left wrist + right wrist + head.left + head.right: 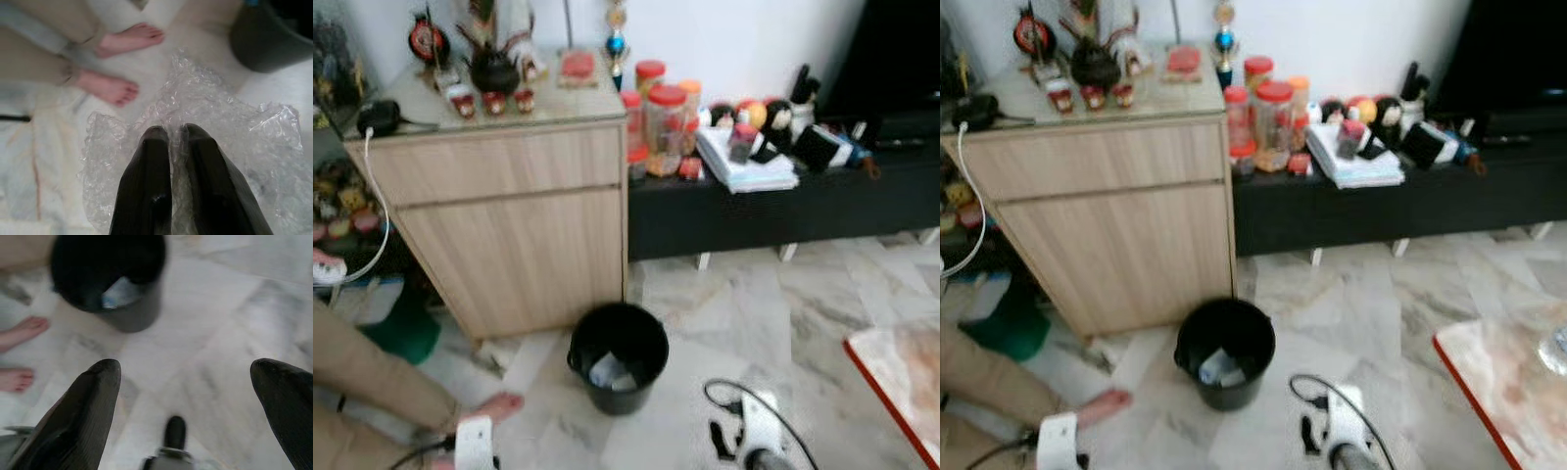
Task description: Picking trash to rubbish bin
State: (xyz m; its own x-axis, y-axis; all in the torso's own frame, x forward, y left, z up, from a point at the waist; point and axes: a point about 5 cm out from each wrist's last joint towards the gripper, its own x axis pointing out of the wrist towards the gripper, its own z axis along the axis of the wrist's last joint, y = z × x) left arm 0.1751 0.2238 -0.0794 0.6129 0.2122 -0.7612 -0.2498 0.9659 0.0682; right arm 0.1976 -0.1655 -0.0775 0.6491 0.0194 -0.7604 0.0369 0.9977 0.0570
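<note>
Where the head views look down at the marble floor (744,313), a black rubbish bin (618,356) stands just before a wooden cabinet (509,225) with pale scraps inside, and a person's bare foot (494,406) lies to its left. In the left wrist view, the left gripper (176,134) has its fingers pressed together on a crumpled sheet of bubble wrap (244,147). In the right wrist view, the right gripper (186,369) holds its fingers wide apart above the floor, the bin beyond them.

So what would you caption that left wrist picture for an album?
Left gripper pinching crumpled bubble wrap above the marble floor, a person's bare feet and the black bin nearby.
</note>
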